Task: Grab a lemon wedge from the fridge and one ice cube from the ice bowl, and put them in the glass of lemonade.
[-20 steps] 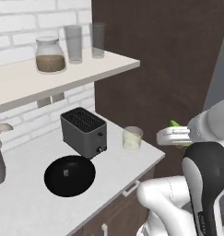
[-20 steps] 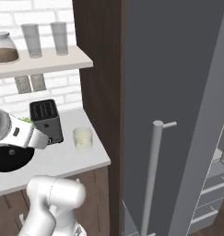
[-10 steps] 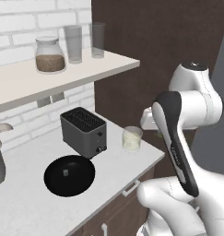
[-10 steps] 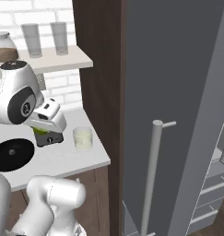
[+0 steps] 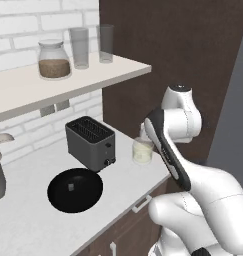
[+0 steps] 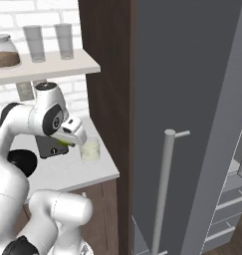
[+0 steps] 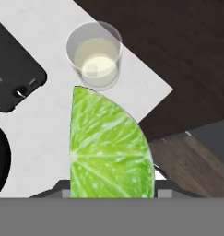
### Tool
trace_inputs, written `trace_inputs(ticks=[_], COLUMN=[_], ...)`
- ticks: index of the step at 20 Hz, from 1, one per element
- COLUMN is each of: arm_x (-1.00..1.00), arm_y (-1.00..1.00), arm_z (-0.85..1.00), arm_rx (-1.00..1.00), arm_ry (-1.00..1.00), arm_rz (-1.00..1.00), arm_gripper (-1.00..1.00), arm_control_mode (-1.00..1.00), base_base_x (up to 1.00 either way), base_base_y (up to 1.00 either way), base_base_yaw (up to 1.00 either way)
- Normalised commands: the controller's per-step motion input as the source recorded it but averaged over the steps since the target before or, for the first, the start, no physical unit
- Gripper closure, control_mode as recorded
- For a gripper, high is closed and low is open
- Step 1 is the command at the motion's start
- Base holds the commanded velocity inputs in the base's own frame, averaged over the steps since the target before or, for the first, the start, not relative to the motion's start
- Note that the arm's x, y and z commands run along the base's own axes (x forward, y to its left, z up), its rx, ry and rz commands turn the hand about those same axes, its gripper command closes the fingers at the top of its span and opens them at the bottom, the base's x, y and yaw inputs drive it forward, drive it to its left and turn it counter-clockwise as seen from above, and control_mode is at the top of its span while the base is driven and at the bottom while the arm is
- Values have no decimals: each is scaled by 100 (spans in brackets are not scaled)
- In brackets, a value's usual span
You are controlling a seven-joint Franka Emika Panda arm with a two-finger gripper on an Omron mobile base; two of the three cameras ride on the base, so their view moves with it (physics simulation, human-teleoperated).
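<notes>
My gripper (image 7: pixel 111 183) is shut on the lemon wedge (image 7: pixel 109 147), a bright yellow-green slice that looms large in the hand view. The glass of lemonade (image 7: pixel 95 55) stands on the white counter just beyond the wedge's tip. In the right base view the gripper (image 6: pixel 65 143) hangs just left of and slightly above the glass of lemonade (image 6: pixel 90 151), a bit of green lemon wedge (image 6: pixel 62 144) showing under the hand. The ice bowl (image 5: pixel 74 189) lies in front of the toaster with one ice cube (image 5: pixel 70 186) in it. The glass of lemonade (image 5: pixel 142 151) is partly behind my arm.
A dark toaster (image 5: pixel 90 142) stands between bowl and glass. The counter edge (image 7: pixel 150 99) runs close to the glass. The shelf (image 5: pixel 68 80) above carries a jar and two tall grey glasses. The grey fridge door (image 6: pixel 192 99) with its bar handle (image 6: pixel 165 189) fills the right.
The arm has reached out over the counter, carrying the lemon wedge, and now hangs close beside the glass of lemonade.
</notes>
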Motion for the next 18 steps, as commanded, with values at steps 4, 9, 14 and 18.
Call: trace_inputs(ticks=[4,9,14,18], arm_x=[100,72,58,50], arm_y=[0,0,0,0], arm_z=[-36,1,-25,-70], arm_rx=[0,0,0,0], arm_ry=[15,6,4,2], arm_rz=[0,0,0,0], arm_gripper=[100,100,100,100], arm_control_mode=[-100,-100,-100,-100], base_base_x=[0,0,0,0], base_base_y=[0,0,0,0], base_base_yaw=[0,0,0,0])
